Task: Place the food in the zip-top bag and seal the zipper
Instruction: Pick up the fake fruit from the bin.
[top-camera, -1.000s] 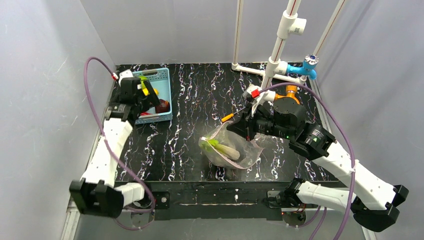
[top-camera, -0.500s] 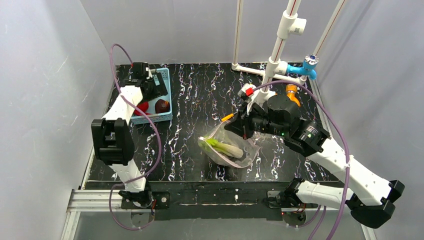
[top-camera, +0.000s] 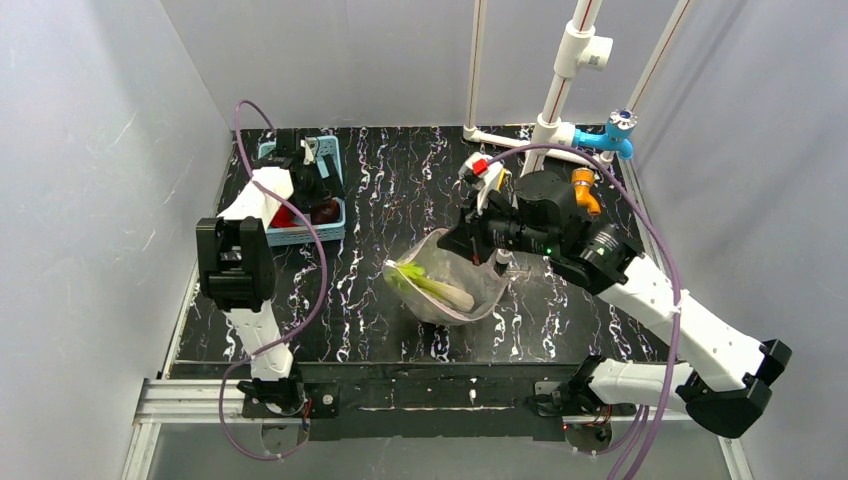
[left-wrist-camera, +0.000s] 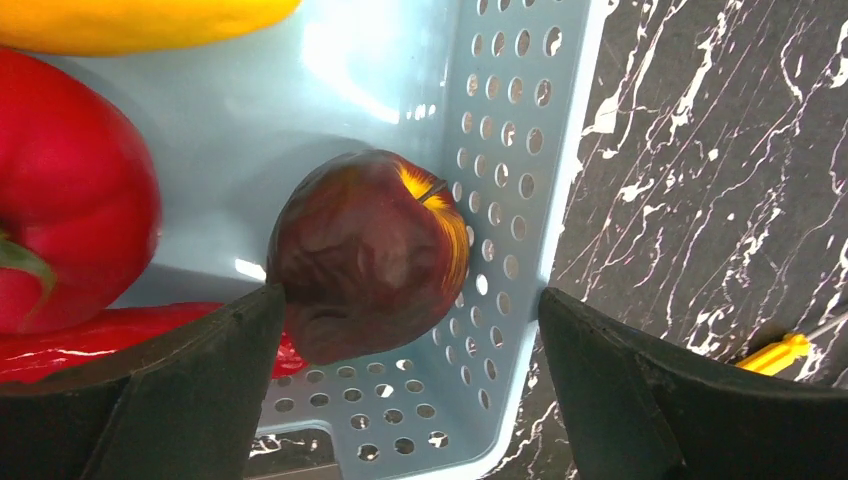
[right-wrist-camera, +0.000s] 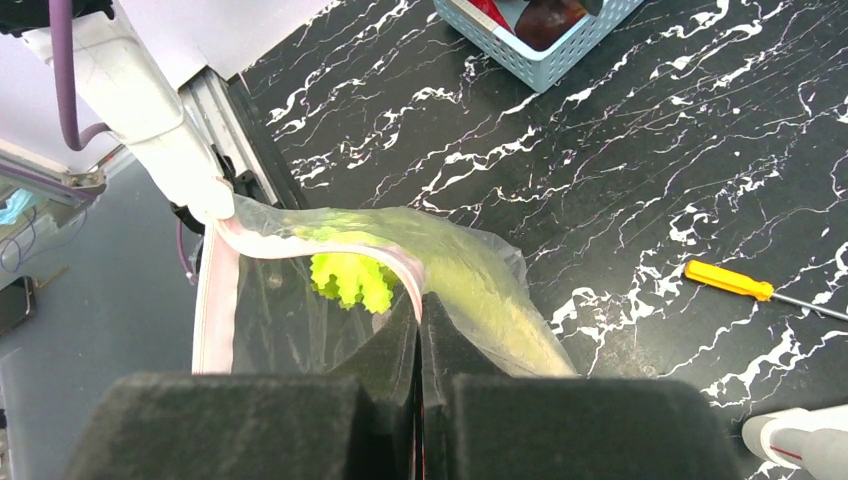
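The dark red piece (left-wrist-camera: 365, 265) sits in the basket (top-camera: 305, 236) at the top view's upper left, directly between the left gripper's (left-wrist-camera: 405, 300) wide-spread fingers; the right gripper (right-wrist-camera: 420, 312) pinches the bag's (right-wrist-camera: 300, 330) mouth at centre.

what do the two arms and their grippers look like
The left arm and right arm have white links with chunky black joints, and each trails a thin purple cable. The left gripper and right gripper have thick matte black wedge-shaped fingers. A small red tag sits by the right wrist.
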